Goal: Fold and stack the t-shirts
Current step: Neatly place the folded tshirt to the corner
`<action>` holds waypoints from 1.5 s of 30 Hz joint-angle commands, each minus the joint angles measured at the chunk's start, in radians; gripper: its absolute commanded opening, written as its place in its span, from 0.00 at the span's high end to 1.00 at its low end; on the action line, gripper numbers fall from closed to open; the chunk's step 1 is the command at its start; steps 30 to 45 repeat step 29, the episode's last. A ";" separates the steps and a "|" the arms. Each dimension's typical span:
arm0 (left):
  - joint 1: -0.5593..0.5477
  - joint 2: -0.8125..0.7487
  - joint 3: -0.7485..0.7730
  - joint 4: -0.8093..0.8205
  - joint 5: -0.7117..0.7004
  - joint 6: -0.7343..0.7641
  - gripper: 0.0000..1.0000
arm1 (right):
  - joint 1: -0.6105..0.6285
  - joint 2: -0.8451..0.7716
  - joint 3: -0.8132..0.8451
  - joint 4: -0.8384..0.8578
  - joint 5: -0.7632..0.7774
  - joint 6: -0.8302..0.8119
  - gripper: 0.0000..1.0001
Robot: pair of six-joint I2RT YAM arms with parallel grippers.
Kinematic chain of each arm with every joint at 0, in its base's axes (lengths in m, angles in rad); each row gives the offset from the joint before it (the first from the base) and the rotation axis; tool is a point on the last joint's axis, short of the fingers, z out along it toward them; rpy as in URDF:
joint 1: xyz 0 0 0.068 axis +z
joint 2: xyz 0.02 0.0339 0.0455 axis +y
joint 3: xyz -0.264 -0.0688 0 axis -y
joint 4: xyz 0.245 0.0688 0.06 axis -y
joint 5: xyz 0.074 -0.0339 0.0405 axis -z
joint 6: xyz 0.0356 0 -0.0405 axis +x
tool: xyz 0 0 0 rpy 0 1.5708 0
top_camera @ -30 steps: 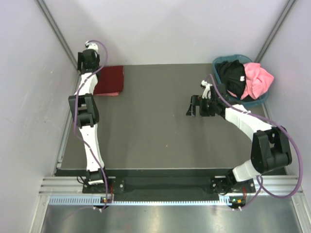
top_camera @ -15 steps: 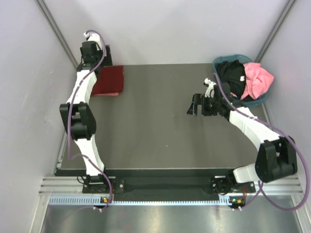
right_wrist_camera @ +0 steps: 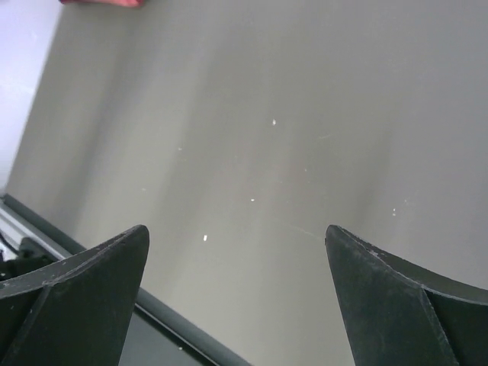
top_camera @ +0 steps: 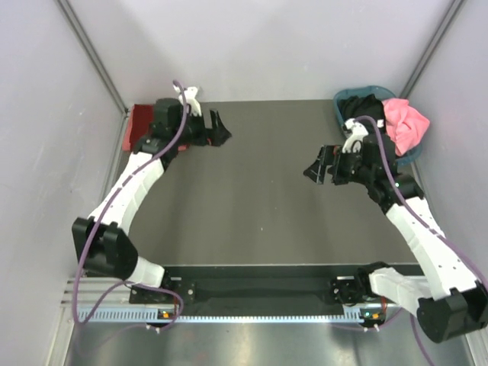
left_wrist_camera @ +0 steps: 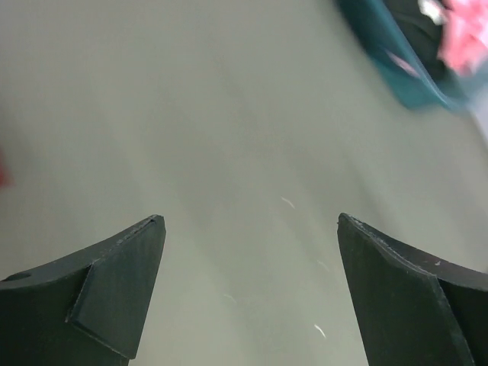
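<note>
Dark maroon folded cloth t-shirt [top_camera: 136,130] sits at the far-left corner of the dark grey table [top_camera: 252,213], partly hidden behind my left arm. I count that one as done. The black cloth t-shirt [top_camera: 364,113] and bright pink cloth t-shirt [top_camera: 406,126] are bunched in the teal-blue plastic basket [top_camera: 345,97] at the far-right corner, with the black on the left and the pink on the right, bulging over the rim.

Left gripper [top_camera: 223,128] hangs over the table just beside the maroon shirt, pointing right. Its jaws are spread wide with nothing in them; the wrist view shows bare table between the fingers and the basket blurred in the distance. Right gripper [top_camera: 314,165] hovers over the table near the basket, facing away from it, jaws also wide and empty. Its wrist view shows only tabletop and a maroon sliver at the top edge.

My read of the step is that I'm between shirts: one is laid down and the next needs fetching. For the next move I'd turn the right gripper to the basket, pinch the black shirt, lift it clear of the rim and lay it mid-table so both arms can spread it. The risk is the pink shirt dragging out with it.
</note>
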 commanded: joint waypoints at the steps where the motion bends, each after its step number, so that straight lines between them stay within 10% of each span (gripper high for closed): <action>1: -0.077 -0.148 -0.118 0.023 0.103 -0.044 0.01 | -0.004 -0.099 0.041 -0.045 0.022 0.035 0.00; 10: -0.105 -0.412 -0.435 0.151 0.143 -0.163 0.01 | -0.006 -0.188 0.039 -0.061 0.051 0.083 0.00; 45: -0.107 -0.494 -0.442 0.193 0.206 -0.232 0.01 | -0.006 -0.266 -0.030 0.034 0.106 0.127 0.00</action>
